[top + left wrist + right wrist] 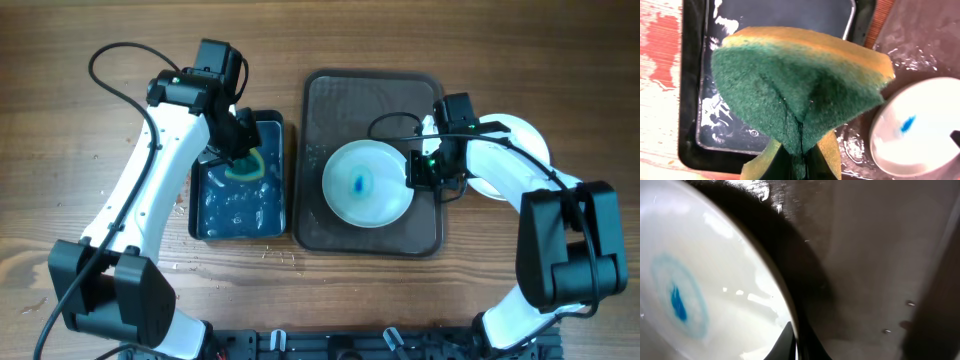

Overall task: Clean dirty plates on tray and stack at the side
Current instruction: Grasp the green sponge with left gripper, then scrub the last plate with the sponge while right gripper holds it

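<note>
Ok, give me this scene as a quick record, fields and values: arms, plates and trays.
left gripper: shut on green sponge, over black water tray
right gripper: shut on rim of plate
plate: on brown tray, blue smear at centre
side plate: white, off the tray, partly hidden by right arm

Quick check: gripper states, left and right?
Left gripper: closed, pinching the green sponge.
Right gripper: appears closed on the rim of the blue-smeared plate.

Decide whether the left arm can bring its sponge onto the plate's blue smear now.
Probably yes: the smear lies uncovered, the right gripper pinches the plate only at its rim, and the sponge hangs nearby.
</note>
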